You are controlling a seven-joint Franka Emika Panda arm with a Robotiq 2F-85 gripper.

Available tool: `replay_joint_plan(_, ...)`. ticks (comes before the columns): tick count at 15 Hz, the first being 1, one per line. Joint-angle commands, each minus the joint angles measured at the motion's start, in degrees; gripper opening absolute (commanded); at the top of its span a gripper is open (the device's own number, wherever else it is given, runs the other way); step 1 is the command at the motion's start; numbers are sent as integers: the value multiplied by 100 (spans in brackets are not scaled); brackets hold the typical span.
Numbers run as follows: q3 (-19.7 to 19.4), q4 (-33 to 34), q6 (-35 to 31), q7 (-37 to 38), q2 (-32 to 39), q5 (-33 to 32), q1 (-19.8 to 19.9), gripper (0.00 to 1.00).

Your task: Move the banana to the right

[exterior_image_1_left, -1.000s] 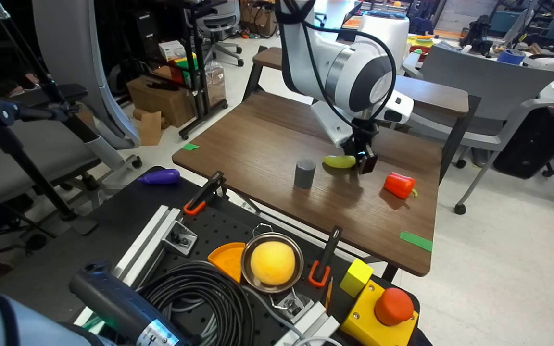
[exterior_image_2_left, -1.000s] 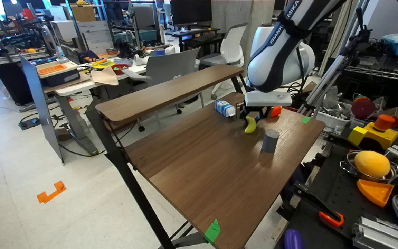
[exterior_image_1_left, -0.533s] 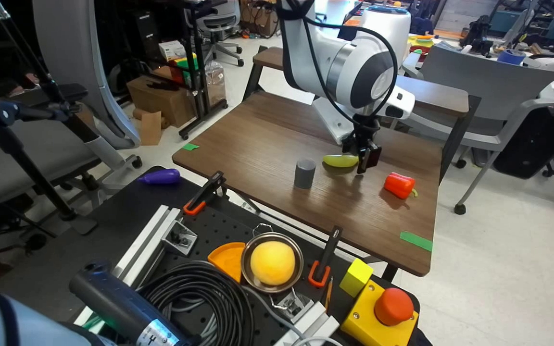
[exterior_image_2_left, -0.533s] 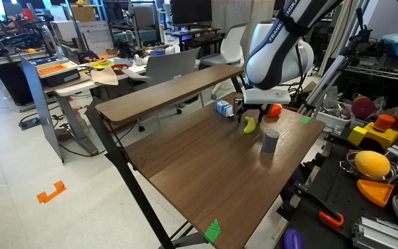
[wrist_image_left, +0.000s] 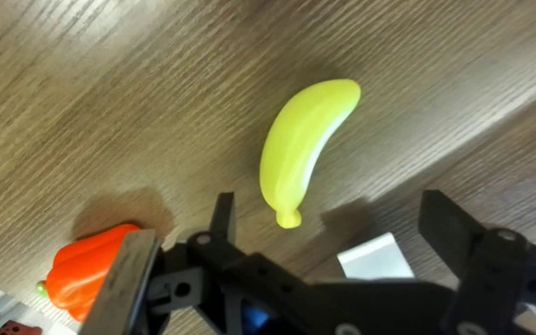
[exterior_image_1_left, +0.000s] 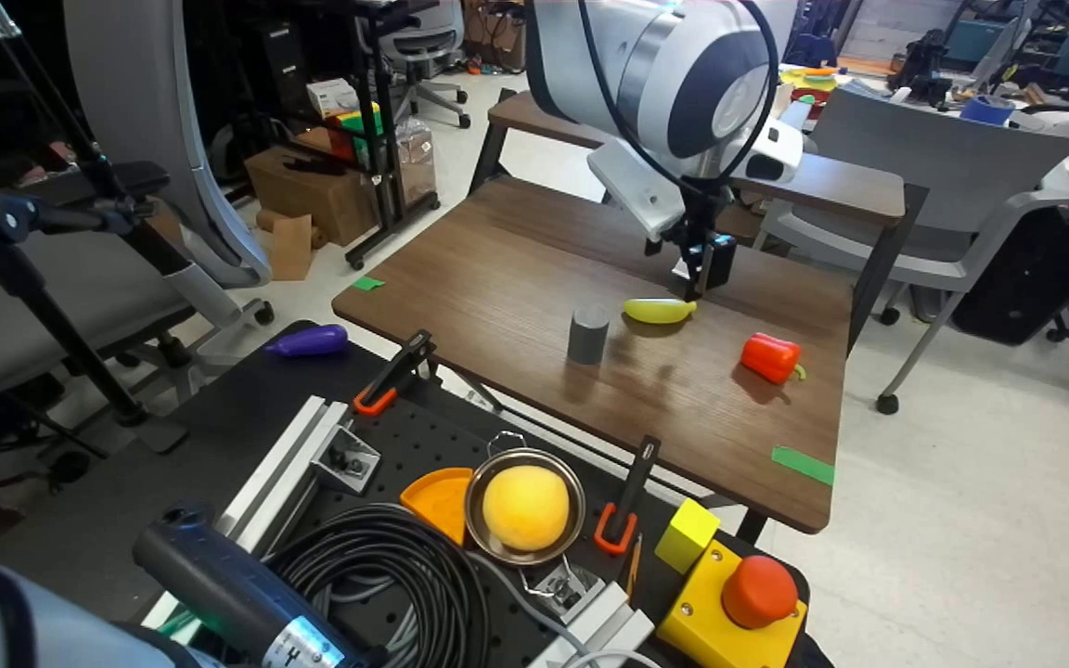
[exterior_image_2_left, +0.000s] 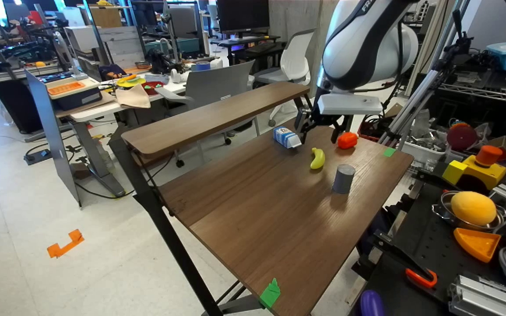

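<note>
Raised gripper (wrist_image_left: pixel 331 204) and freed banana (wrist_image_left: pixel 305 149). Over the last second your fingers (wrist_image_left: pixel 224 216) have parted from either side of the banana and lifted above the table (exterior_image_2_left: pixel 257 228); the banana, now whole in both exterior views, has hardly shifted. The gripper is spread wide and holds nothing. The banana lies flat, roughly midway between the long edge under the raised shelf (exterior_image_2_left: pixel 218 116) and the long edge facing the black board (exterior_image_1_left: pixel 446 417), in the half of the table towards the short edge by the red pepper (exterior_image_1_left: pixel 769 357); its stem end points towards that short edge. For the task, this suggests that you have made the release; whether the banana lies far enough right cannot be judged, the viewpoint being unstated. If it does, only withdrawal remains; if not, a second grasp is called for.

Surroundings: the red pepper lies near its short edge, on the shelf side of the corner marked with green tape (exterior_image_1_left: pixel 804 464), and would probably block a long slide that way. A blue-and-white carton (exterior_image_2_left: pixel 286 137) lies near the shelf-side edge, beside one fingertip in an exterior view; contact cannot be told, so rise before you swing. A dark grey cylinder (exterior_image_1_left: pixel 588 336) stands upright between the banana and the board-side edge, a likely obstacle to any push there.
</note>
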State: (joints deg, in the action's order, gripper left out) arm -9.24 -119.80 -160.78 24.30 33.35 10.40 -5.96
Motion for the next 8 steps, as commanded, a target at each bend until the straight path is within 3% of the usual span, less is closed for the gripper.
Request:
replay_joint_plan(1, 389, -674, 171, -529, -937, 62, 296, 100)
replay_joint_plan(2, 453, -777, 174, -596, -1099, 84, 331, 100)
replay_joint_plan(3, 276, -401, 22, -286, -598, -38, 179, 100)
replay_joint_plan(8, 385, -704, 89, -414, -999, -36, 255, 100)
